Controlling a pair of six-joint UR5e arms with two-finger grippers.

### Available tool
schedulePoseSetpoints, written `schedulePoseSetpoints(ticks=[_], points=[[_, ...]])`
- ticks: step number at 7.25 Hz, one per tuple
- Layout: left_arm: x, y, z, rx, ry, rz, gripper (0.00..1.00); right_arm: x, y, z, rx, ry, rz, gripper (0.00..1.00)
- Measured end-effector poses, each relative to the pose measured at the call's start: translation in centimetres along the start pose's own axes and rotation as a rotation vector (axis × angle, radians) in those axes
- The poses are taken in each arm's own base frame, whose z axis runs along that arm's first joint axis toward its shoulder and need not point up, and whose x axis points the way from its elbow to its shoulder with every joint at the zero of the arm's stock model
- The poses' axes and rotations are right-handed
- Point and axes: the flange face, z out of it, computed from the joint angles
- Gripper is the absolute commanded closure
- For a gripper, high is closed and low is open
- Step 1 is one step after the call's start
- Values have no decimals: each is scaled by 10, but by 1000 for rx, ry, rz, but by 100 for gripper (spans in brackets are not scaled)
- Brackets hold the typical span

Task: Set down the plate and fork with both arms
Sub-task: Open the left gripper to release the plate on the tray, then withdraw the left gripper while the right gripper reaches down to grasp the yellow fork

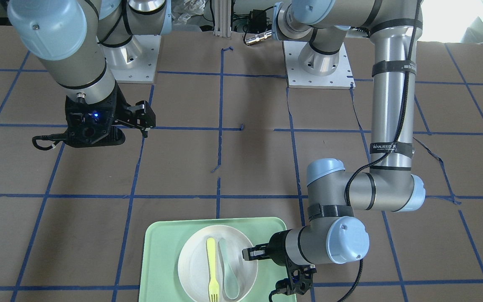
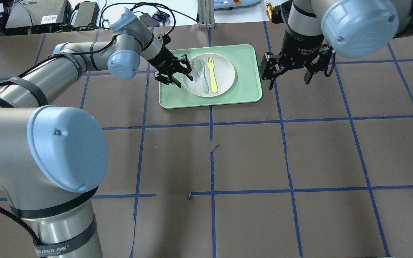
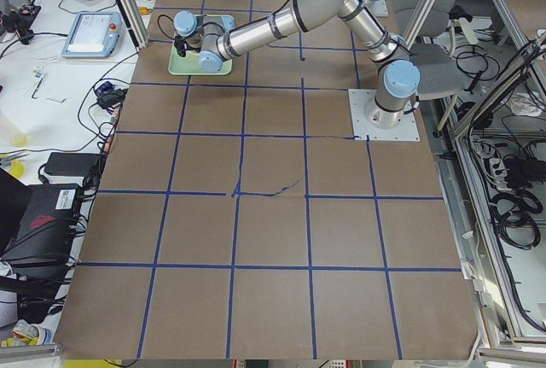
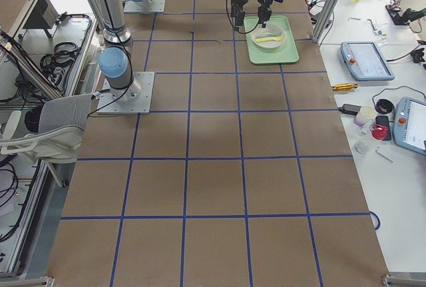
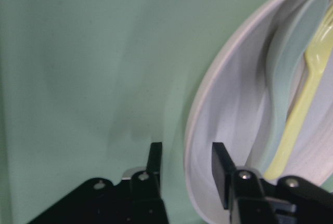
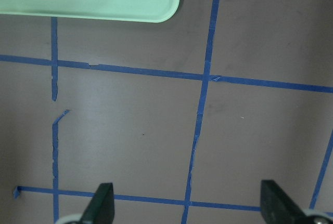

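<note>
Overhead exterior: one plate [image 2: 225, 73], one fork [image 2: 212, 75]

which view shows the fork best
Overhead exterior: the whole fork lies clear on the plate beside the spoon. Front-facing shows it too, tines at the frame's edge; left wrist only part of it; side views tiny.

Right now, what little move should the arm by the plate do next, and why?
Probably finish opening the left gripper and lift it off the rim of the plate: its open fingers sit one outside and one inside it, so lifting should clear it.
</note>
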Motion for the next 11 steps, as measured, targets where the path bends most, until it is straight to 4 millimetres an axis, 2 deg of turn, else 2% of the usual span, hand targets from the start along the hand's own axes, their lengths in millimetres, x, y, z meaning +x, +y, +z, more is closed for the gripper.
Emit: schedulePoseSetpoints(ticks=[2, 4, 5, 6, 7, 9, 11], points=[[-3, 15, -50, 38, -125, 20, 0, -4, -33, 18, 82, -4, 2, 3], [-26, 40, -121, -25, -324, 73, 0, -23, -88, 52, 174, -12, 24, 24], [-36, 53, -157, -49, -397, 90, 0, -43, -118, 73, 203, -19, 33, 28], [-48, 63, -182, -64, -432, 103, 0, -66, -145, 98, 215, -24, 25, 41], [-62, 71, -194, -83, -443, 123, 0, -82, -167, 117, 228, -29, 17, 41], [-79, 87, -190, -114, -442, 156, 0, -98, -200, 153, 246, -36, 3, 41], [-82, 97, -186, -121, -440, 164, 0, -106, -211, 178, 243, -63, -28, 39]])
